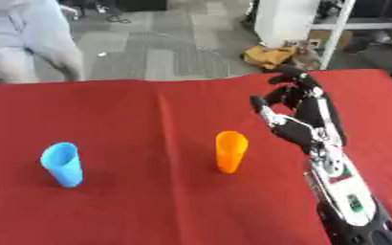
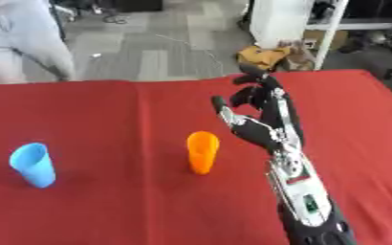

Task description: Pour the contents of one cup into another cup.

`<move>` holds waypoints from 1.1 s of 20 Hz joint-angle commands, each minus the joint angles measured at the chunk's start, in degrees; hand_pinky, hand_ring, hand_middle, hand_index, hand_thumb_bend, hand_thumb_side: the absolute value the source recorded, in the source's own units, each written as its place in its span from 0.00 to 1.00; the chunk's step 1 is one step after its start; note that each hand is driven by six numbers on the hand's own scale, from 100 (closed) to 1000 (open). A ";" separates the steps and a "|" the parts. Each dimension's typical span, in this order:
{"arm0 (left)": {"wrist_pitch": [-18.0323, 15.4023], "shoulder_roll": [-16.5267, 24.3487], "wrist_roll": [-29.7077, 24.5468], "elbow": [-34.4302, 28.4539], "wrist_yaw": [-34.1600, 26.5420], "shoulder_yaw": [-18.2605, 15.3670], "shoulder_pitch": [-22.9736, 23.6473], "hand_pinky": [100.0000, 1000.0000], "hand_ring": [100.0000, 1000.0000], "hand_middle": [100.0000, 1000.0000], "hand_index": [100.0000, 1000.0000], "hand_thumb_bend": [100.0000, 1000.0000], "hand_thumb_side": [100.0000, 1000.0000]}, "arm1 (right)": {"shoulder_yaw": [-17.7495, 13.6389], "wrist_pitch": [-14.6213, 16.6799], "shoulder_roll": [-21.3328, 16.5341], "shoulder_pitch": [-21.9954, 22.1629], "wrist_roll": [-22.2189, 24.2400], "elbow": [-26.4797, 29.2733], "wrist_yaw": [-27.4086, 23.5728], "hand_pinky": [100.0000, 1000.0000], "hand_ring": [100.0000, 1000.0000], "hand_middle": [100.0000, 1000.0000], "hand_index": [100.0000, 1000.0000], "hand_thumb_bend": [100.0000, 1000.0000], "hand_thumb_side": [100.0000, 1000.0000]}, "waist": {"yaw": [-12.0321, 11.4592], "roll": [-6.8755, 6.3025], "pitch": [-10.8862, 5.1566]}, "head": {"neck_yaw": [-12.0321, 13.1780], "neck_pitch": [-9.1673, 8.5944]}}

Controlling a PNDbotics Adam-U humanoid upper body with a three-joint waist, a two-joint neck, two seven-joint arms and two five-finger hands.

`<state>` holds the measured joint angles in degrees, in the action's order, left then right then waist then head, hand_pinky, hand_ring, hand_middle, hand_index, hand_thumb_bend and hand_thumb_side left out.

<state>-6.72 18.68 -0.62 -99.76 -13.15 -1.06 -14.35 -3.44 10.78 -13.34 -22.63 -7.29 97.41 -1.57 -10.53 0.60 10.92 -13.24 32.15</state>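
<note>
right robot hand (image 1: 304,122) open, empty | orange cup (image 1: 230,151) just to its left | tip: wrap it mid-body, keep it upright

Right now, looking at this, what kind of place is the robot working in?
Probably a robotics lab or workshop. A table under a red cloth holds only a blue cup and an orange cup, like a test setup. Behind it lie grey carpet tiles, loose cables and a white shelving frame.

Bare red cloth (image 1: 149,210) between open right hand (image 1: 299,119) and orange cup (image 1: 230,151).
</note>
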 commanded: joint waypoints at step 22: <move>-2.67 1.37 2.12 27.19 9.18 5.47 -15.61 0.47 0.65 0.71 0.72 0.69 0.00 | 0.47 -0.07 -0.01 -0.45 0.85 0.24 0.57 0.43 0.44 0.55 0.77 0.41 0.00 | 0.96 -0.18 -0.61 | 0.68 0.53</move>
<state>-9.33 19.56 0.53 -73.27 -4.49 4.24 -28.87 -3.07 10.60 -13.02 -22.60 -6.67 97.15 -1.49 -9.58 0.51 11.01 -12.73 32.21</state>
